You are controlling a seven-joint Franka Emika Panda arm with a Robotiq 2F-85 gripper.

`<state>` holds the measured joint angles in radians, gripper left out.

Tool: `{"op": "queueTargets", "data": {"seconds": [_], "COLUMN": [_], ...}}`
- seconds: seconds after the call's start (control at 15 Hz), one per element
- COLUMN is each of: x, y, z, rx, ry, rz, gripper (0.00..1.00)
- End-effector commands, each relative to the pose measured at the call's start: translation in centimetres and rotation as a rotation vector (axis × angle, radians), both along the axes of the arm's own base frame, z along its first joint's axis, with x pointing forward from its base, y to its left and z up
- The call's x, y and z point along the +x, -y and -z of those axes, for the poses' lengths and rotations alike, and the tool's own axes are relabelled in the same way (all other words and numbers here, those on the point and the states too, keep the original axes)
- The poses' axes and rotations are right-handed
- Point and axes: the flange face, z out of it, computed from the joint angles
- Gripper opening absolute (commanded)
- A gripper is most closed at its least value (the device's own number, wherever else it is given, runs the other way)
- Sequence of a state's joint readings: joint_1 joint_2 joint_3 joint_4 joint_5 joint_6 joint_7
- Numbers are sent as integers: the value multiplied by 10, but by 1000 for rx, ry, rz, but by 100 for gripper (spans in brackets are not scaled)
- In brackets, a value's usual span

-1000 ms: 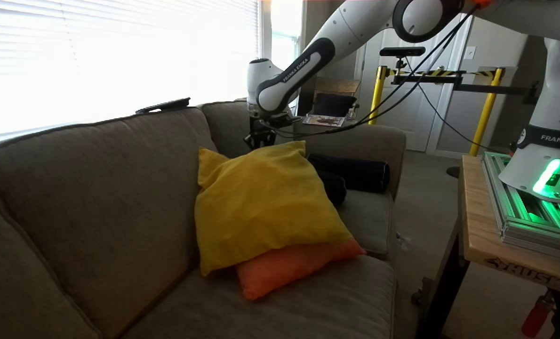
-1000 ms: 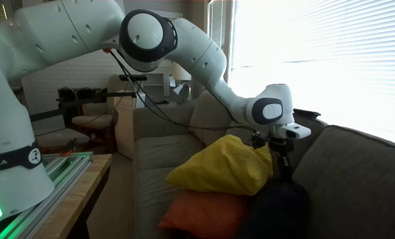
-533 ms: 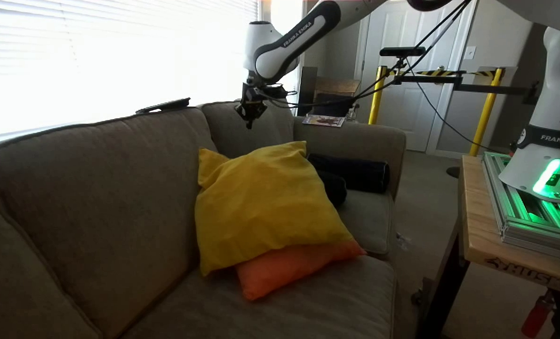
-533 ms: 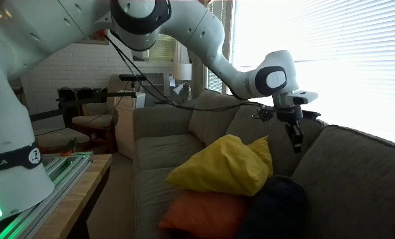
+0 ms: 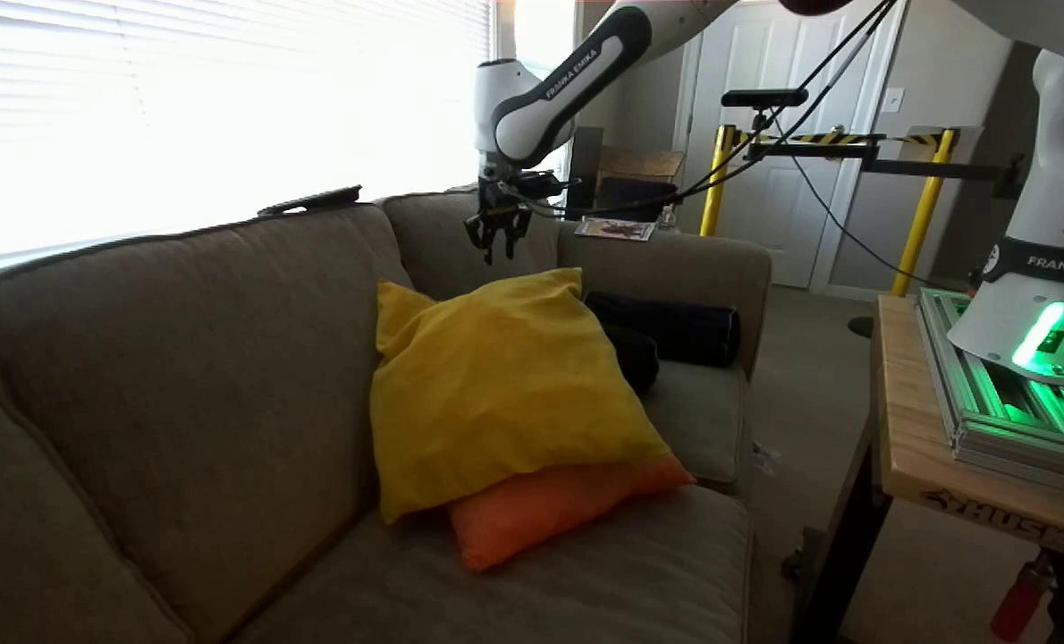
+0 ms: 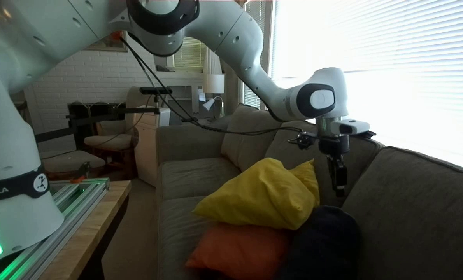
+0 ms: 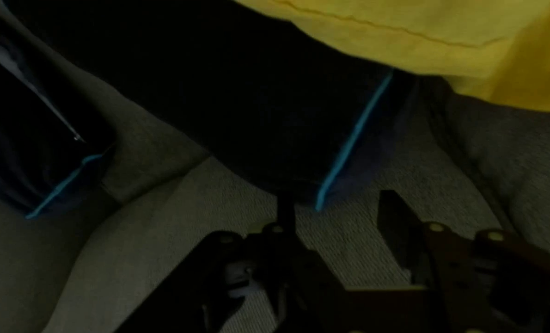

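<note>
Nearly black it was, that cylindrical fabric bolster [image 7: 219,92] (bright blue piping [image 7: 352,138] along its end!). It lay below the black two-fingered gripper [image 7: 338,206], whose jaws stood parted.

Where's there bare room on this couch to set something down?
The couch seat is bare between the yellow pillow and far armrest in an exterior view, plus a smaller front-edge patch beside the dark cushions. Crowded: where the yellow pillow overlaps the orange pillow, the open gripper hanging nearby.
</note>
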<state>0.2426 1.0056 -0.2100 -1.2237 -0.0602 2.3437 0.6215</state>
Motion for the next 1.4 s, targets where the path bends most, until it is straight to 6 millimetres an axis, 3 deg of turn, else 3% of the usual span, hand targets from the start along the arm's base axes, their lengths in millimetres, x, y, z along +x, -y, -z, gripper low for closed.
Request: {"op": "queueTargets", "data": {"seconds": [0.0,0.13,0.4,0.67,1.07,1.13,1.2,1.33], "x": [-9,-10,-3,1,-2,-2,-2,-3], "y": [15,21,21,11,9,10,9,10], "z": [40,65,103,117,134,136,138,145], "rx": [-11,7,63,114,130,129,129,123], "ry": [-80,-87,32,151,147,139,135,125], "rz": [37,39,38,24,33,34,32,32], "gripper": [82,96,100,100,100,95,74,61]}}
